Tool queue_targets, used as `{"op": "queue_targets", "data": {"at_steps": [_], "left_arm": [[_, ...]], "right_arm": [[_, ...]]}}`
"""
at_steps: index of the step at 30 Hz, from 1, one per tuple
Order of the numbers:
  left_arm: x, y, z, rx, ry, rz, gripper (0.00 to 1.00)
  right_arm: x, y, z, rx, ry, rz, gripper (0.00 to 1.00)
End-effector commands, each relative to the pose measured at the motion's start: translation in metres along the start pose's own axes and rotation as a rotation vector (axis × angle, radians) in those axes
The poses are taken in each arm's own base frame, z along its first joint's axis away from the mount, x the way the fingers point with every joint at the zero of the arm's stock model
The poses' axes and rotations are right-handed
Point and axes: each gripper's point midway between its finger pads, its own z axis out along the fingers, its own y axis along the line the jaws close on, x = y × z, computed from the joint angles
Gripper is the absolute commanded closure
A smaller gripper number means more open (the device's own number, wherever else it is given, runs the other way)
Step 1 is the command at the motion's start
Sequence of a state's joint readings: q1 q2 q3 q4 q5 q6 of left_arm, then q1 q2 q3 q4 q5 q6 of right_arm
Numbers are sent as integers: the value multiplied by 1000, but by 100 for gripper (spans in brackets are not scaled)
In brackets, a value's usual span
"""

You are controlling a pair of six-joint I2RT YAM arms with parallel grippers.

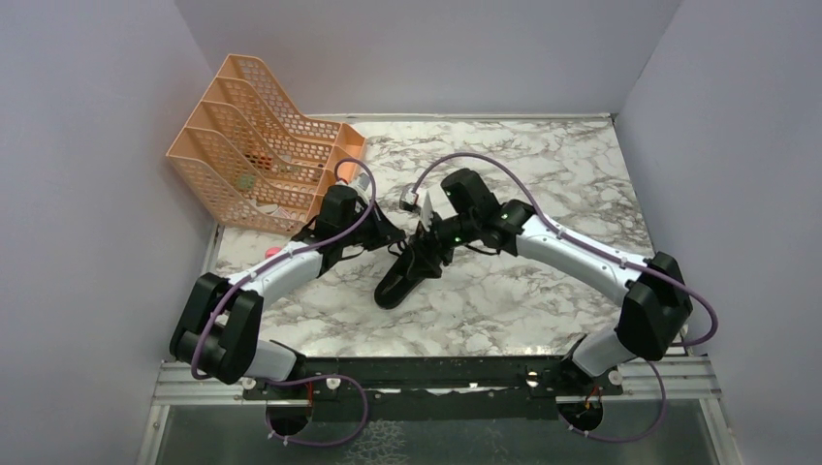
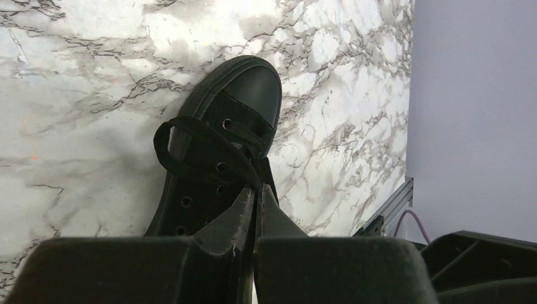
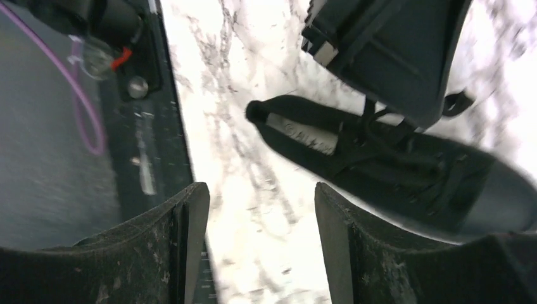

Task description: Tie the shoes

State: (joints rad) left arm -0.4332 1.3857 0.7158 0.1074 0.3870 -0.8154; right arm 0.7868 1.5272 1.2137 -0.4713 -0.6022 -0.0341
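I saw the black shoe (image 1: 399, 281) lying mid-table on the white marbled tabletop (image 1: 543, 174) boxed by lilac walls (image 1: 97, 116), its insole print (image 3: 301, 133), shown only by the right wrist view, too blurred to read, its toe cap (image 2: 253, 88) shown by both wrist views, the left gripper (image 2: 255, 190) pressed together at the laces (image 2: 166, 149), the right gripper (image 3: 261, 196) spread, empty.

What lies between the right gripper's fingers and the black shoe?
Nothing but bare marble table: the right wrist view shows the open fingers of the right gripper standing apart from the shoe.
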Motion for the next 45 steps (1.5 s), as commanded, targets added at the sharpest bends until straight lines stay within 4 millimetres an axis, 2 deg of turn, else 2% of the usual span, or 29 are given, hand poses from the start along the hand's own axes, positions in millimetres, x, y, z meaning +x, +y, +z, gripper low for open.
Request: {"op": "queue_targets", "data": {"at_steps": [1,3,6,10,12,15,20,26,30,33,41,45], "left_arm": [[-11,-17,0,64,-16,26,100],[-11,-17,0,65,-18,24,100],[-10,-16,0,66,-14,22,100],[-9,-17,0,67,-13,17,100],[-10,-18,0,72,-15,15,100],[-9,-18,0,74,-14,11,100],[-8,-18,-1,80,-10,10,100],[-7,-20,-3,87,-10,11,100],[-8,-21,-3,88,-9,14,100],[-9,-22,-3,91,-10,17,100],[-8,-22,-3,93,-10,20,100],[-9,-23,-3,94,-8,27,100]], "right_arm": [[-5,-12,12,-73,-37,-575,34],[-9,-14,23,-74,-26,-749,35],[-20,-22,40,-77,-20,-868,39],[-26,-26,54,-81,5,-946,42],[-21,-32,59,-80,39,-984,46],[-6,-44,62,-58,107,-995,49],[9,-46,63,-71,139,-1003,49],[12,-47,71,-86,163,-997,53],[23,-45,76,-110,191,-990,54],[27,-51,77,-71,214,-991,55],[24,-63,80,-4,252,-1003,72],[33,-64,81,-17,271,-1002,73]]}}
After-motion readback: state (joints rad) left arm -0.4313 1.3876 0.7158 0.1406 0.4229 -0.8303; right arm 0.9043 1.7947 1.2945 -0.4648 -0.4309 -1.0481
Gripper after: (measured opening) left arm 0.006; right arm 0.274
